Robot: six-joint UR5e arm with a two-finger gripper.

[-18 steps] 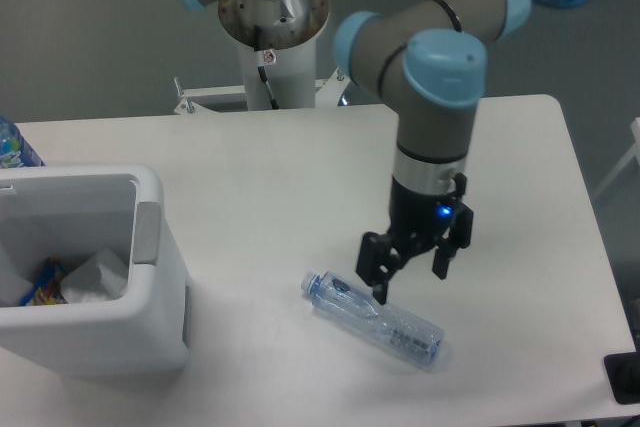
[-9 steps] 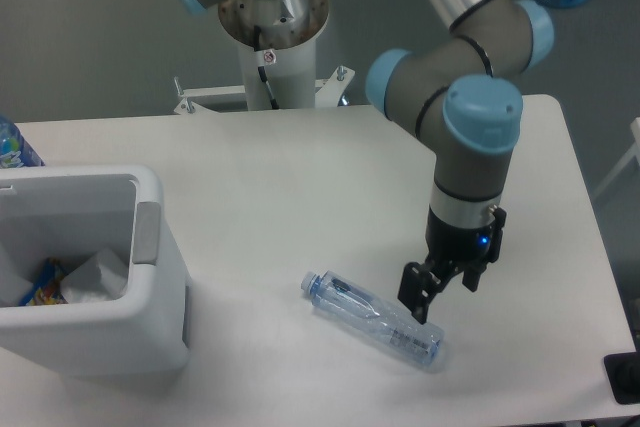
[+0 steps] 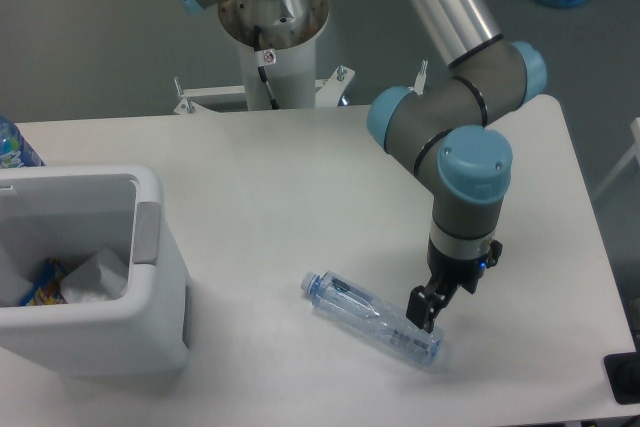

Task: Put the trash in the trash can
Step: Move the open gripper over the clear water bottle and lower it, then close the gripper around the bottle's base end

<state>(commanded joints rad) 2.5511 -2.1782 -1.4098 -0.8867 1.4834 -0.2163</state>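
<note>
Already lying in the trash can (image 3: 150, 247): paper wad (image 3: 95, 277); remaining at four o'clock: bottle (image 3: 372, 319), pincer (image 3: 424, 309) state unclear.

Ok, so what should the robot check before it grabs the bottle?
1. Gripper at the bottle: ok, over its bottom end.
2. Fingers on both sides of the bottle: cannot tell, this angle hides one finger.
3. Bottle lying flat on the table: ok.
4. Trash can open: ok, no lid on it.
5. Room inside the can: ok, only white paper and a colourful scrap show.
</note>
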